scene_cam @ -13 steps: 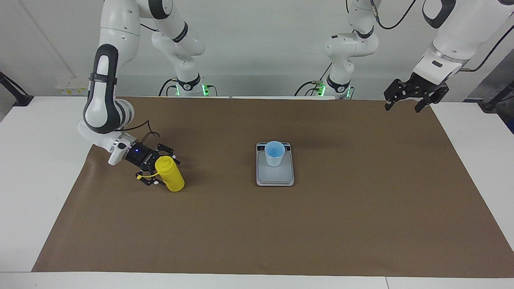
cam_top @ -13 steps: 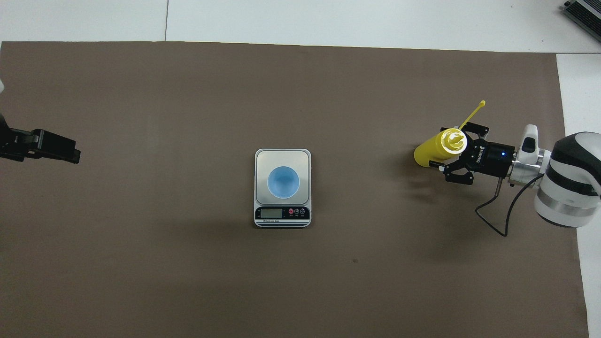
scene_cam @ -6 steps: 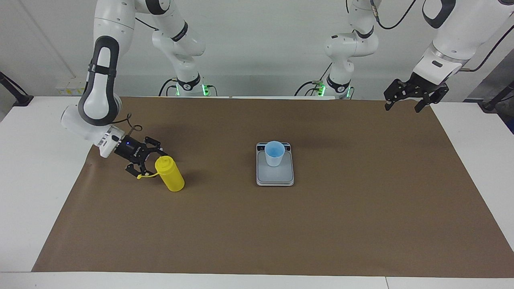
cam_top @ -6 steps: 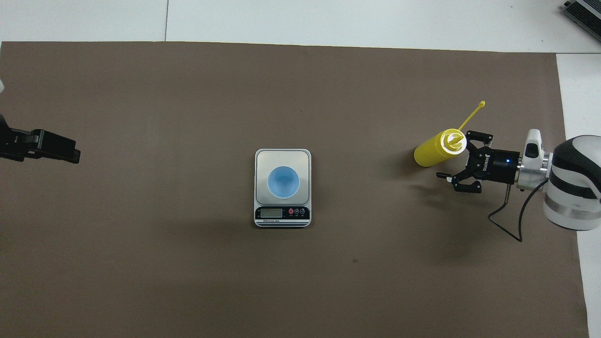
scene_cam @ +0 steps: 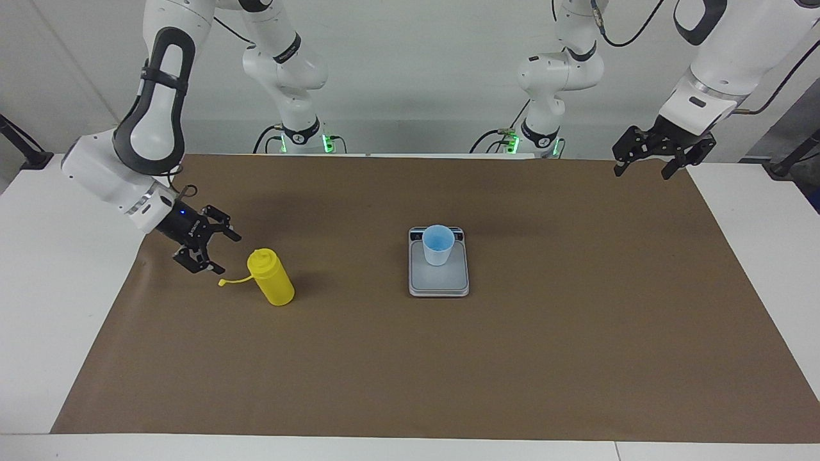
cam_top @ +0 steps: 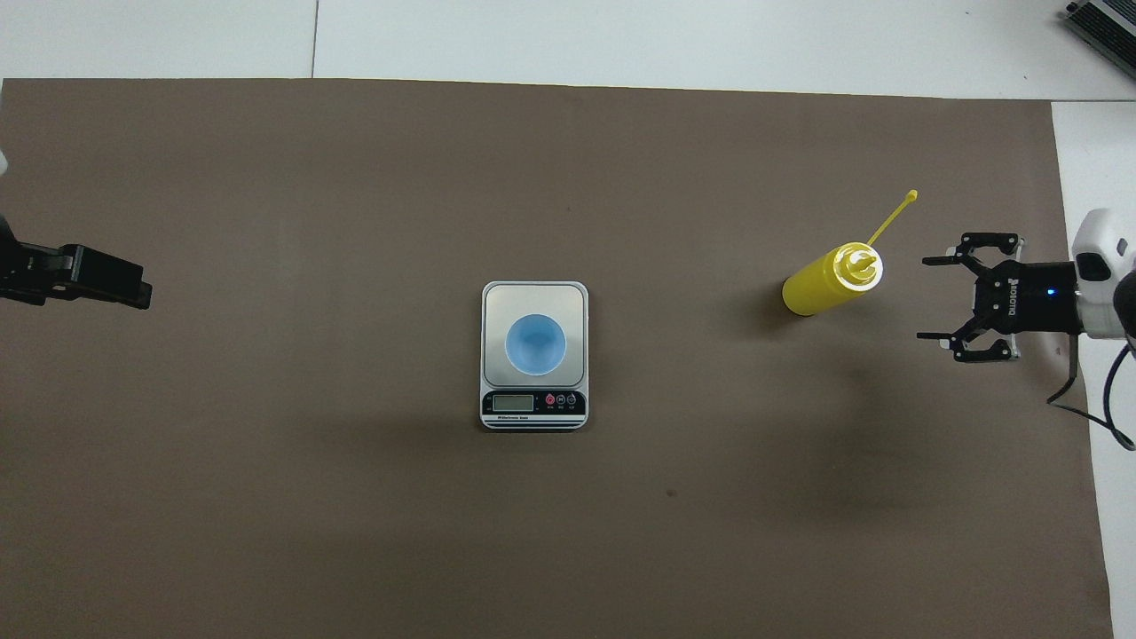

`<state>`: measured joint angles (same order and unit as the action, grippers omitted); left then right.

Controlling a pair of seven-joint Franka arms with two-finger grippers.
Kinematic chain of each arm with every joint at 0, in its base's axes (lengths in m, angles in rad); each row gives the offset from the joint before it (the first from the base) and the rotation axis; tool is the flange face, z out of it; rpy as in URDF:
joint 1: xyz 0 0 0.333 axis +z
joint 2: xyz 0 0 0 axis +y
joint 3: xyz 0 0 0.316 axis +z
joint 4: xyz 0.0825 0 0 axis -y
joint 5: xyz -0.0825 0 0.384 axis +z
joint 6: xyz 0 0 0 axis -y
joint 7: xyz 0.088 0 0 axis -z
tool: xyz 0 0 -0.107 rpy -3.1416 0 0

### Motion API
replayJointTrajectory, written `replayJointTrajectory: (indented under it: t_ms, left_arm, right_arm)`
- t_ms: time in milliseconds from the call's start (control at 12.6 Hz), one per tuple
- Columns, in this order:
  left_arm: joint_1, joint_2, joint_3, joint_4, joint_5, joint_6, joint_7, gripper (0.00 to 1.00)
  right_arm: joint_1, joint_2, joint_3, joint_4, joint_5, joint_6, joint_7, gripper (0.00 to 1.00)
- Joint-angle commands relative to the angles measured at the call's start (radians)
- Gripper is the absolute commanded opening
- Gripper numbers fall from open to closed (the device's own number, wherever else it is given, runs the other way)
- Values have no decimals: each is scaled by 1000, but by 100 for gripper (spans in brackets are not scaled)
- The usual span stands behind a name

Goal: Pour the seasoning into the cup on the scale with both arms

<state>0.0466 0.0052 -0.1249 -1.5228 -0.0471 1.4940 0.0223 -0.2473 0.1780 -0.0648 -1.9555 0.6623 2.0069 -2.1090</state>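
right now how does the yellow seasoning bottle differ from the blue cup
The seasoning bottle is bright yellow, taller, and topped by a domed nozzle with a thin strap trailing off; the cup is pale blue, shorter and open-topped. The bottle stands on the brown mat toward the right arm's end; the cup stands on the scale mid-table. Both are upright and ungripped.

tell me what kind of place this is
Probably a robotics lab bench. Two white arms work over a table covered with a brown mat; the right end effector is open beside a yellow bottle, and a cup sits on a scale. The left end effector waits.
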Motion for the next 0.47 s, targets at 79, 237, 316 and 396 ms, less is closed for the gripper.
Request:
replayJointTrajectory:
  t_ms: [79,237,316,396]
  left_arm:
    - [13,-22,-7,-23,4,-9,-5,100]
    - [13,-22,-7,-22,4,-8,-5,100]
    - [13,-22,-7,-23,4,-8,-5,100]
    - [13,-22,-7,-23,4,-8,-5,100]
  right_arm:
    - [6,-32,10,64,-116,-5,167,100]
    - [13,-54,17,87,-153,-7,265,100]
    - [32,-81,20,87,-197,-8,343,100]
    - [63,-106,20,89,-272,-8,436,100]
